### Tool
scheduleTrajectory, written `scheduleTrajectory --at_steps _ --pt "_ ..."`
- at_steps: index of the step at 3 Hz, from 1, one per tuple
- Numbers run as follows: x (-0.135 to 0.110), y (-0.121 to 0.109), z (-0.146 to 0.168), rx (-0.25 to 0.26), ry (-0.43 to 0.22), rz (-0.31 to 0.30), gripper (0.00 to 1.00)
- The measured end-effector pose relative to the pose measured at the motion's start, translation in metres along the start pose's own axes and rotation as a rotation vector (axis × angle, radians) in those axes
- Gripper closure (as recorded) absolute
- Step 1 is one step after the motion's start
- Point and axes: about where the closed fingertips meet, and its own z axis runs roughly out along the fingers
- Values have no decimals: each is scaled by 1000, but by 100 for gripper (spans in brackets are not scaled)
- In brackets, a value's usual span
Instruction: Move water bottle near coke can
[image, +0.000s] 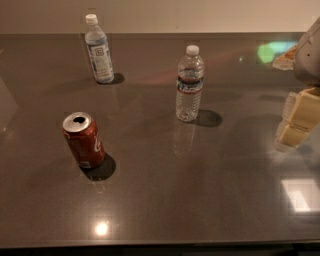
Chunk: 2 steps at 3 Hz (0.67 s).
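Three containers on table (210, 200): water bottle (189, 85), coke can (83, 140), 2nd bottle (98, 50) w/ big pale blue-white label.
Water bottle: upright, cap on, mid-table, a bit right of centre in view. Clear ribbed body, dark band edged red. Nothing touching it.
Coke can: upright, nearer the front edge & to the left in view. Well apart from water bottle, bare tabletop between them.
2nd bottle: upright, far back left by the rear table edge. Not the target, well apart from both.
Robot gripper (295, 120): at right edge of view, well above the table, well apart from water bottle, partly cut off by the frame. Spread wide. Not on any of the 3 items.
Step in hand: approach, prob. Bottle not yet grasped or moved, so task looks barely begun.
Next move needs: gripper to travel left across view to the water bottle and line up at body height, approx at or below the label band. It must be wide enough to take the ribbed body, then close w/o squashing thin plastic.
After that: lift or slide bottle toward the can, set it down upright just beside it, no contact.
Watch: tall light bottle likely tips if nudged near the cap. Can could be knocked on set-down. Don't mix up w/ 2nd bottle.
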Motion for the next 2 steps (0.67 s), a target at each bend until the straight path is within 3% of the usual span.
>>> scheduleTrajectory --at_steps 1,2 --pt "-1 -1 -1 2 -4 -5 0" --pt "-11 -6 2 -9 -77 4 0"
